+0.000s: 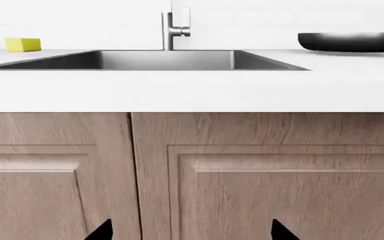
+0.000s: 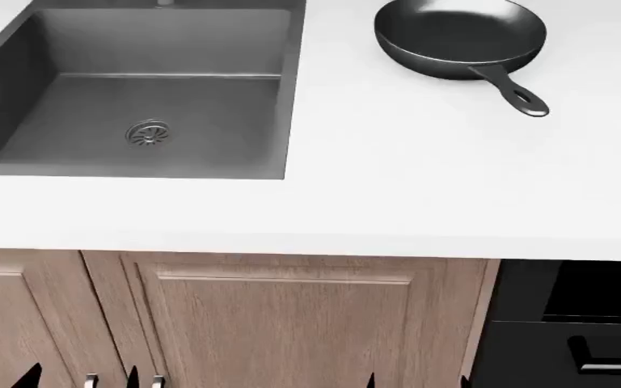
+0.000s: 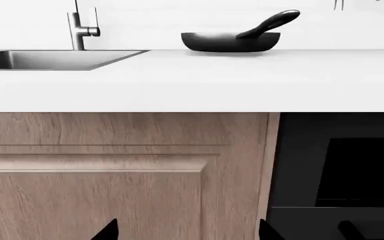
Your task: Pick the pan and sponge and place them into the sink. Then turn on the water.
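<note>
One pan, one sponge, one sink, one tap, two wooden cabinet doors, one oven.

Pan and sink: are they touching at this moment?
Apart. The head view shows the frying pan resting on the white countertop, with bare counter between it and the sink edge.

The dark pan sits upright on the white surface to the right of the sink, handle toward the robot. The yellow sponge lies beyond the sink's other side. The grey basin is empty and dry.
</note>
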`<state>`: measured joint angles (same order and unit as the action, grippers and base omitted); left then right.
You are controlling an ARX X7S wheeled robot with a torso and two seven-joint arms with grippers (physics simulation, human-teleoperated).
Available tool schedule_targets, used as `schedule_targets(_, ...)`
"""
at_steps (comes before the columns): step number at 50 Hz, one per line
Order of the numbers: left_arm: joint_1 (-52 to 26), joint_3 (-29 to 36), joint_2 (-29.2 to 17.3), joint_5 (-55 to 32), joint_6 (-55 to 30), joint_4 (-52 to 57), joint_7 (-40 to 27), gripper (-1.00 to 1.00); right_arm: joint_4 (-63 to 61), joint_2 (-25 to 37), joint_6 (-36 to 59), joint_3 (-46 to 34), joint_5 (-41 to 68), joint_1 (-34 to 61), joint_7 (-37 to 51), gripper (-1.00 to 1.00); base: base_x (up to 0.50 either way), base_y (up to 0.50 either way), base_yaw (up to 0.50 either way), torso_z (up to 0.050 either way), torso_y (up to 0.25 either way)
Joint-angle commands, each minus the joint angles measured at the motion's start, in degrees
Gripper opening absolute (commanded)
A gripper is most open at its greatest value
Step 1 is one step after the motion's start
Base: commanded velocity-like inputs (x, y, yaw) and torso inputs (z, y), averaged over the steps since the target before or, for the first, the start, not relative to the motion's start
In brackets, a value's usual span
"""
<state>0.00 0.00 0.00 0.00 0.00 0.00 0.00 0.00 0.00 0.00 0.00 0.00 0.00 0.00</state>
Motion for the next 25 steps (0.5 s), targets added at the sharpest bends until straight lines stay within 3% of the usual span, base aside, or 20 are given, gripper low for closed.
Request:
schedule_targets(1,0.14,1.15,-0.96,-0.69,0.17,0.08,-1.02,1.00,0.01,0.95,-0.61,-1.29,1.32,-0.07,0.47,1.00,0.00,0.00,0.00,0.000,0.000)
schedule_targets(25,-0.95,5.04,-3.87,-1.85,-1.17,-0.72,-5.40,1.00,-0.46,3.92,-1.20,-4.73,3.70,-0.37,4.09,1.00,0.00,0.00,0.00,0.000,0.000)
